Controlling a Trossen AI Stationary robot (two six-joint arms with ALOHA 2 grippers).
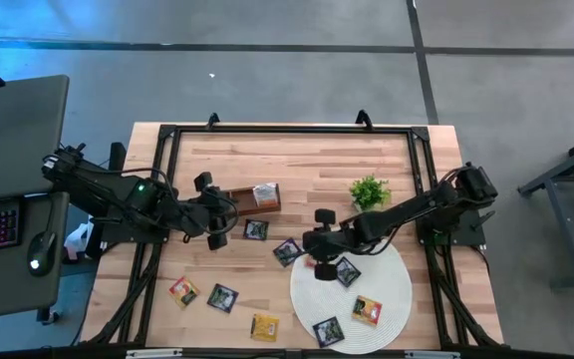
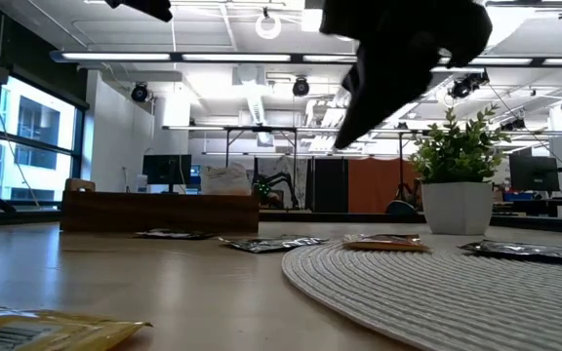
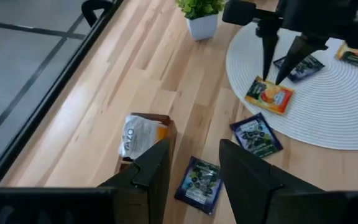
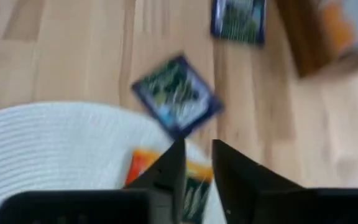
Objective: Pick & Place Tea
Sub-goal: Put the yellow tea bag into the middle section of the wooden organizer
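The right tool [image 3: 273, 79] is seen just above an orange tea packet [image 3: 270, 96] at the edge of the round white mat [image 3: 328, 118]. Its fingers are a little apart and nothing is held. The packet lies flat, so it is best pinched by one edge. The left tool [image 1: 219, 231] is kept open above the desk [image 1: 307, 170], beside the wooden tray [image 1: 245, 198].

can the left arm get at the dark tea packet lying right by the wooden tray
Probably yes. The left gripper hangs open beside the wooden tray, and the dark packet lies flat on bare table just ahead of its fingers, with nothing on top; the right gripper works over the mat.
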